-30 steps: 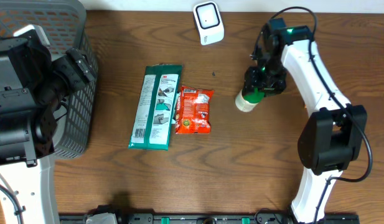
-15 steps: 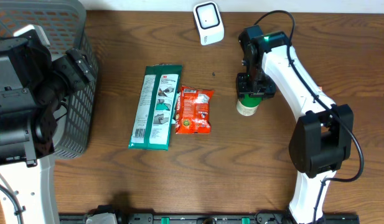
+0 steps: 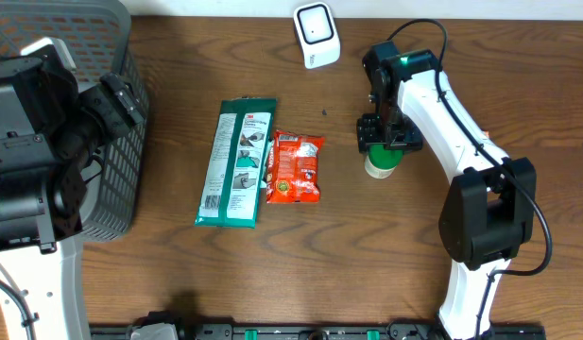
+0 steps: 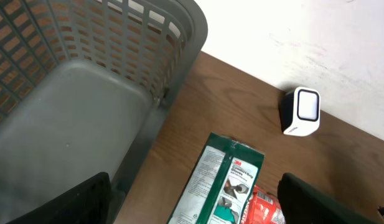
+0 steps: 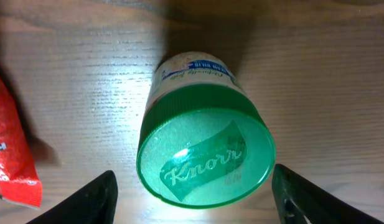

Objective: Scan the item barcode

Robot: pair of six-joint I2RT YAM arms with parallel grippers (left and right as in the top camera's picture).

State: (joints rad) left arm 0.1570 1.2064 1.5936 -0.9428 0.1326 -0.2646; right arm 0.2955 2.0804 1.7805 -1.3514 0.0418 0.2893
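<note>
A white jar with a green Knorr lid stands upright on the wooden table, right of the red packet. In the overhead view the jar shows just below my right gripper. In the right wrist view my right gripper hangs straight over the lid, open, with its dark fingertips wide on either side and off the jar. The white scanner sits at the table's far edge. My left gripper is open and empty, high over the basket's edge.
A long green-and-white packet lies beside the red packet at mid-table; the green-and-white packet also shows in the left wrist view. A grey mesh basket fills the left side. The scanner stands near the white wall.
My right arm swung left and brought the jar from a tilt to standing upright. Its jaws have spread wider and come off the jar. The left arm has not moved.
</note>
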